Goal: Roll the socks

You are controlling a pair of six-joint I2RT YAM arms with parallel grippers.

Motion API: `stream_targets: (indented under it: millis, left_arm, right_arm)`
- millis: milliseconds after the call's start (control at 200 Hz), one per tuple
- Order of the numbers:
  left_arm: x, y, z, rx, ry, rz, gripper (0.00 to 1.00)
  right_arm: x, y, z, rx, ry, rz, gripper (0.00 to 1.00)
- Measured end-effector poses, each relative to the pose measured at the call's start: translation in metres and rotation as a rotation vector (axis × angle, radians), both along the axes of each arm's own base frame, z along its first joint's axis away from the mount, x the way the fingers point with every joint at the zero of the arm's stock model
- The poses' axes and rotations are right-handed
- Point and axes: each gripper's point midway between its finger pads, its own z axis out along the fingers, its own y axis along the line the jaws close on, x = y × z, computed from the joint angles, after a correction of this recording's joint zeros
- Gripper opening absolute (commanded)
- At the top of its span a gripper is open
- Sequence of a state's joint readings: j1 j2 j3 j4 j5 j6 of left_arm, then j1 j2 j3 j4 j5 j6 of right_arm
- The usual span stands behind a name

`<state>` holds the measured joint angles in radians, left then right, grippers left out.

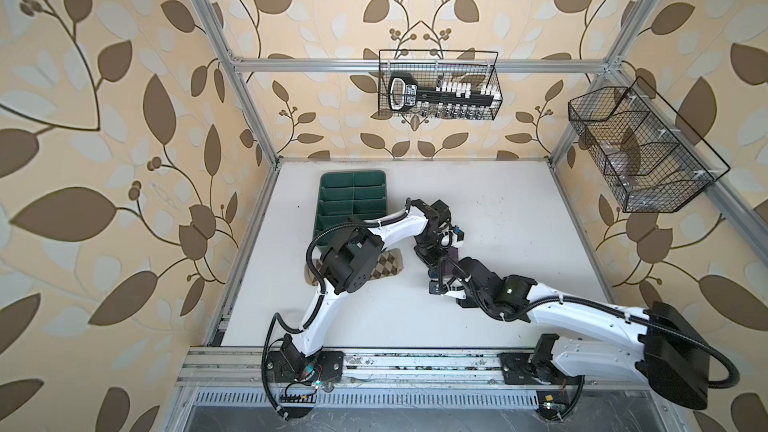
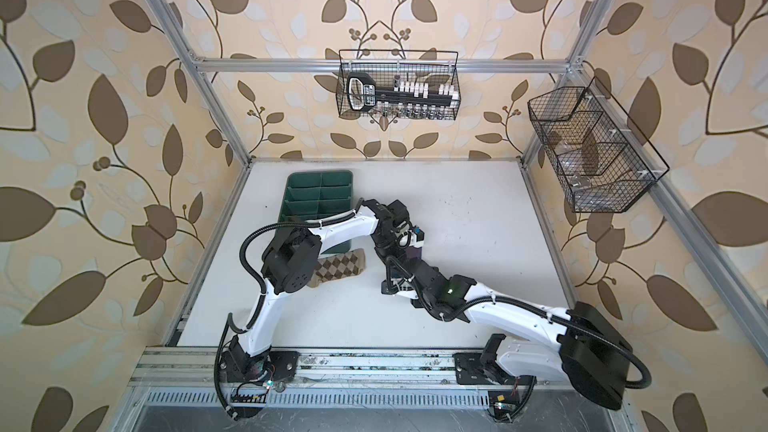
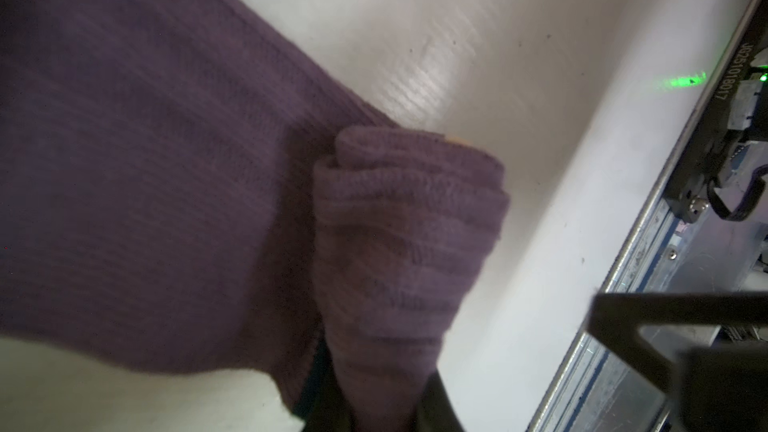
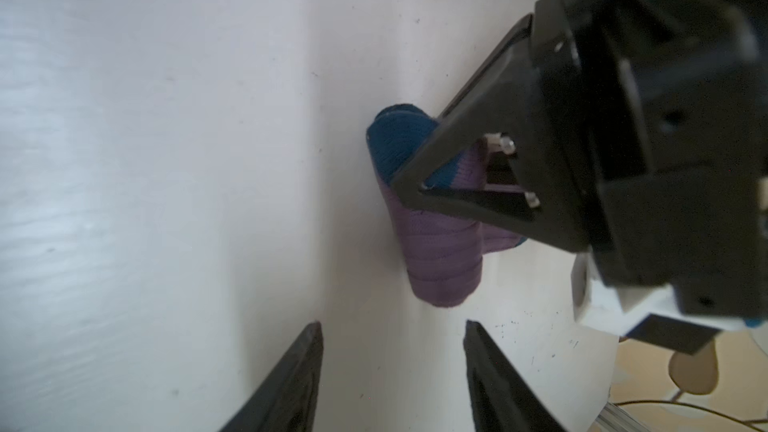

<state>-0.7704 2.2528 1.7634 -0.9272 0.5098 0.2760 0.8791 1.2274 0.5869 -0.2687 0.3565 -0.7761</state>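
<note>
The purple sock (image 3: 145, 160) lies partly rolled near the table's middle, and its roll (image 4: 440, 243) shows a navy end (image 4: 395, 139). My left gripper (image 3: 374, 417) is shut on that roll, seen from outside in the right wrist view (image 4: 419, 160). Just short of the roll, my right gripper (image 4: 392, 326) is open with bare table between its fingers. In both top views the two grippers meet over the purple sock (image 1: 455, 252), which the arms mostly hide. The tan argyle sock (image 1: 388, 265) (image 2: 338, 268) lies flat to the left, partly under the left arm.
A green divided tray (image 1: 353, 201) stands at the back left of the white table. Two wire baskets (image 1: 438, 85) (image 1: 640, 151) hang on the back and right walls. An aluminium rail (image 1: 415, 367) with the arm bases runs along the front edge.
</note>
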Motion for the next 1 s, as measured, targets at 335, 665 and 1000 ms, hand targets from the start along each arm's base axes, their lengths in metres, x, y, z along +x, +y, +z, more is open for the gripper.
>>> stream_targets:
  millis: [335,665,1000]
  left_arm:
    - [0.000,0.000,0.000,-0.022,0.039,0.015,0.17]
    - [-0.001,0.010,-0.001,0.002,0.034,0.034,0.55]
    - [-0.006,0.051,0.010,0.092,-0.119,0.125,0.74]
  right_arm:
    - [0.034,0.006,-0.020,-0.011,-0.019,0.026,0.52]
    - [0.029,0.016,-0.034,-0.012,0.102,0.090,0.05]
    - [0.002,0.039,-0.031,0.089,0.246,0.181,0.00]
